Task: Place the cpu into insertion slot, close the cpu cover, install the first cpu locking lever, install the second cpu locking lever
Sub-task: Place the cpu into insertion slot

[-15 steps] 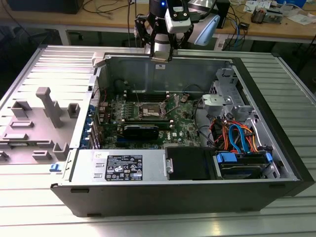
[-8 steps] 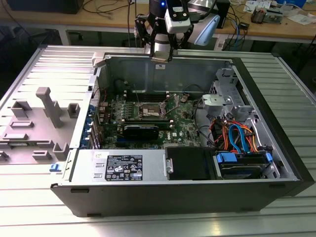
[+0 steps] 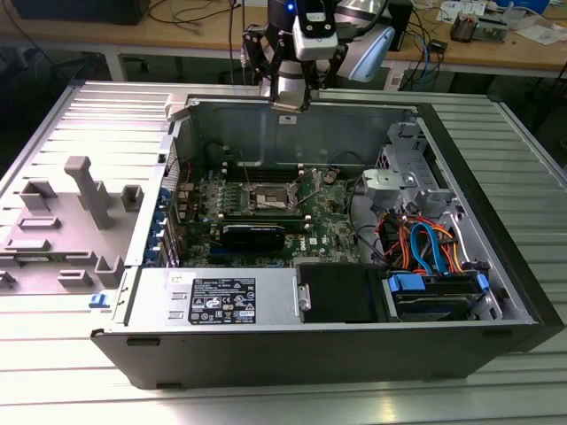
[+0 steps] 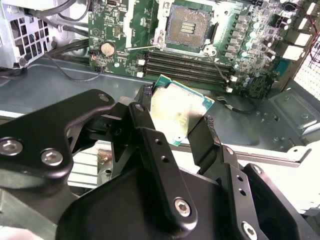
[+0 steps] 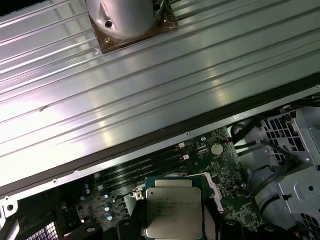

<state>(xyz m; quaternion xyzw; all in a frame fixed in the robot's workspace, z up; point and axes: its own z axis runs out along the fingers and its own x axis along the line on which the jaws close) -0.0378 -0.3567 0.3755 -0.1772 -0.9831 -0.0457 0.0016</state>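
My gripper [image 4: 177,114] is shut on the cpu [image 4: 181,111], a small square chip with a dull metal top and green edge, pinched by two black fingers [image 4: 150,135]. In the first wrist view the cpu [image 5: 173,212] faces the camera between the fingers. In the exterior view the gripper [image 3: 290,104] hangs above the case's back wall, apart from the board. The insertion slot [image 4: 187,27] lies open on the green motherboard [image 4: 120,22], silver-rimmed with a dark brownish centre; it also shows as the insertion slot [image 3: 270,197] mid-board. A thin wire lever [image 4: 142,47] runs beside it. I cannot tell the cpu cover apart from the rim.
The open case's back wall [image 3: 292,133] stands just under the gripper. Long memory slots [image 4: 185,65] lie between gripper and socket. A power supply [image 3: 213,297] and a drive bay with coloured cables [image 3: 425,243] fill the near side. A grey fixture [image 3: 80,208] sits on the ribbed table [image 5: 125,90].
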